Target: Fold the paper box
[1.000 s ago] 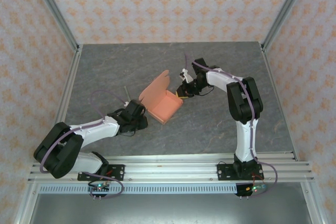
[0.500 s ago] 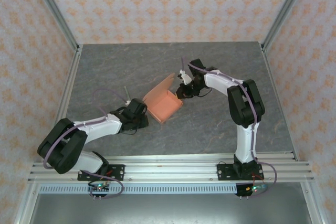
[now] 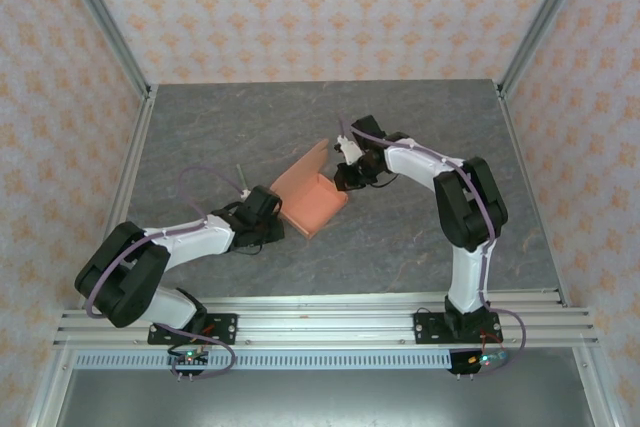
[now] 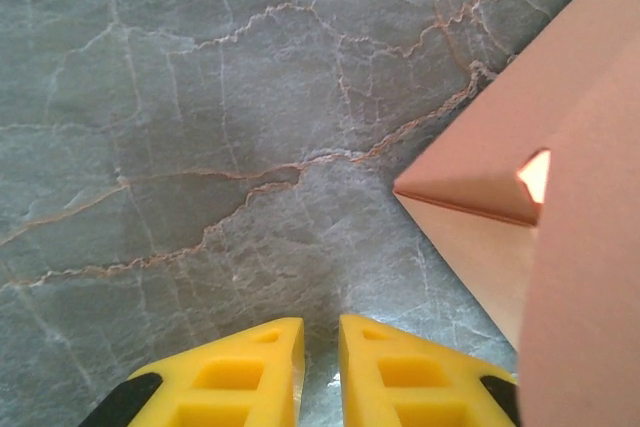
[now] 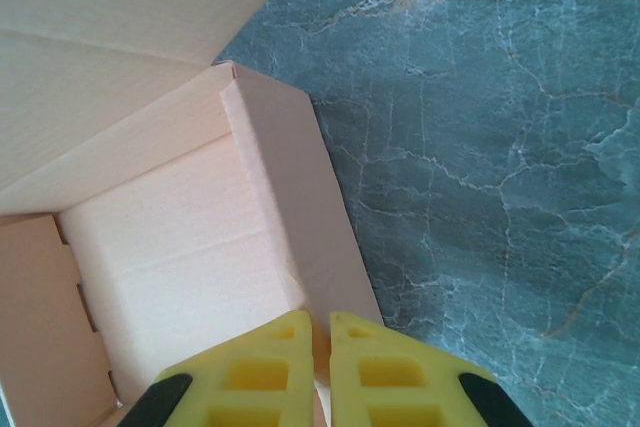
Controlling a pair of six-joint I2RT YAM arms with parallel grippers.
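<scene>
The left arm (image 3: 185,240) lies low, stretched from its base up and to the right, and the left gripper (image 4: 320,332) points downward with its yellow jaws drawn almost together, a slim empty gap between them. The right arm (image 3: 462,202) rises from its base, bends at the elbow and reaches leftward. The right gripper (image 5: 320,322) has its jaws pinched on a wall of the paper box (image 5: 180,237).
</scene>
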